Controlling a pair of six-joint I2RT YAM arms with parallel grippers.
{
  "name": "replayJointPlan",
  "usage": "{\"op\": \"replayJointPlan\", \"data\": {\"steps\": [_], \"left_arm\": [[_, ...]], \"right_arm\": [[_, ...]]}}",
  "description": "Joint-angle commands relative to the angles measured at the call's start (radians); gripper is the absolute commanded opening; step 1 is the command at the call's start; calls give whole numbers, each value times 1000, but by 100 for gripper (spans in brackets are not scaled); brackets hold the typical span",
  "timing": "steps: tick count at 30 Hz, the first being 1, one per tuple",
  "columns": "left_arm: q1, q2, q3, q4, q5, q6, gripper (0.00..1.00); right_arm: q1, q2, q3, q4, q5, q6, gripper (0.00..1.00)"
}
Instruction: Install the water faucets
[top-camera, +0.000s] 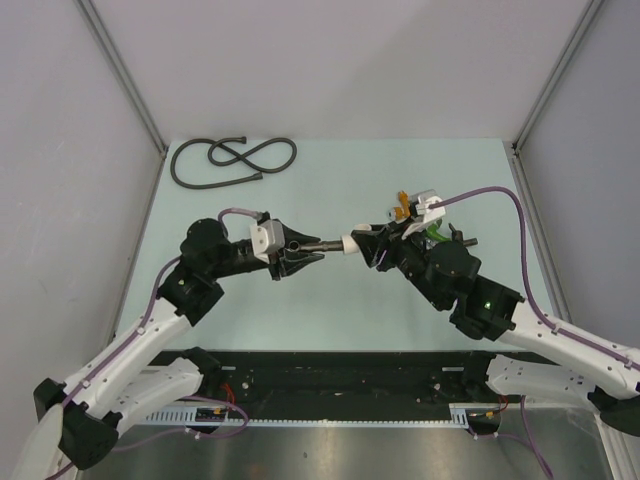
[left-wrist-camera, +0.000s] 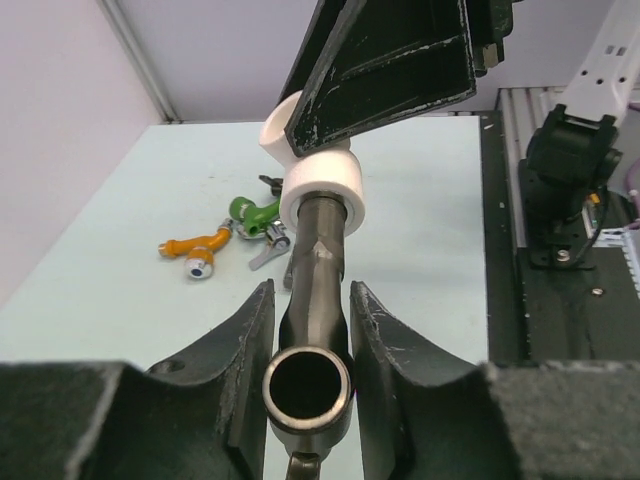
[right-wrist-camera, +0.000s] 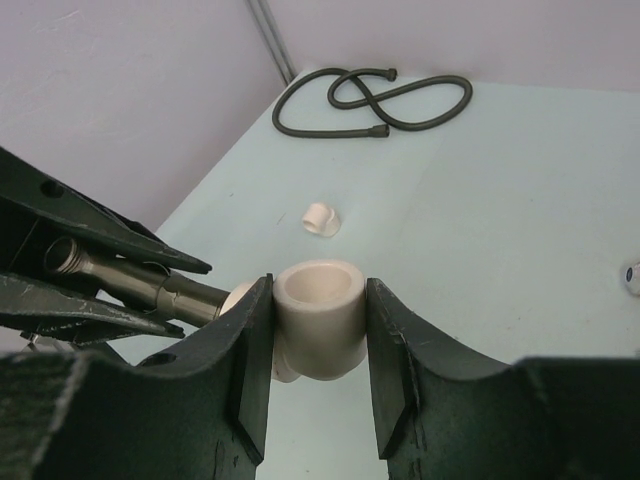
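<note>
A dark grey-brown metal faucet (top-camera: 325, 245) with a long pipe is held level above the table between the two arms. My left gripper (top-camera: 300, 253) is shut on its body; in the left wrist view the faucet (left-wrist-camera: 312, 285) runs away from the gripper (left-wrist-camera: 310, 335), open end toward the camera. Its far end sits in a white plastic elbow fitting (left-wrist-camera: 318, 190). My right gripper (top-camera: 368, 246) is shut on that fitting (right-wrist-camera: 320, 310), one finger on each side. The faucet (right-wrist-camera: 140, 285) enters the fitting from the left in the right wrist view. The short faucet is not clearly seen.
A coiled black hose (top-camera: 232, 160) lies at the far left of the table. A second white fitting (right-wrist-camera: 321, 218) lies loose on the table. An orange tap (left-wrist-camera: 195, 248), a green tap (left-wrist-camera: 250, 212) and a small grey metal piece (left-wrist-camera: 268, 250) lie together near the right arm.
</note>
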Motion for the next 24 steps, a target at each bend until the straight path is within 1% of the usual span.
{"op": "replayJointPlan", "data": {"steps": [1, 4, 9, 16, 18, 20, 24], "left_arm": [[-58, -35, 0, 78, -93, 148, 0], [-76, -50, -32, 123, -107, 156, 0], [-85, -57, -51, 143, -113, 182, 0], [-88, -78, -146, 279, -118, 102, 0], [-88, -86, -161, 307, -113, 89, 0], [-90, -89, -166, 304, -105, 93, 0], [-88, -80, -158, 262, -79, 125, 0]], "right_arm": [[-5, 5, 48, -22, -34, 122, 0], [-22, 11, 57, -47, -47, 160, 0], [-62, 14, 64, -78, -106, 217, 0], [-82, 7, 64, -76, -145, 234, 0], [-90, 7, 64, -70, -178, 236, 0], [-102, 7, 64, -72, -211, 239, 0], [-123, 1, 66, -98, -222, 252, 0]]}}
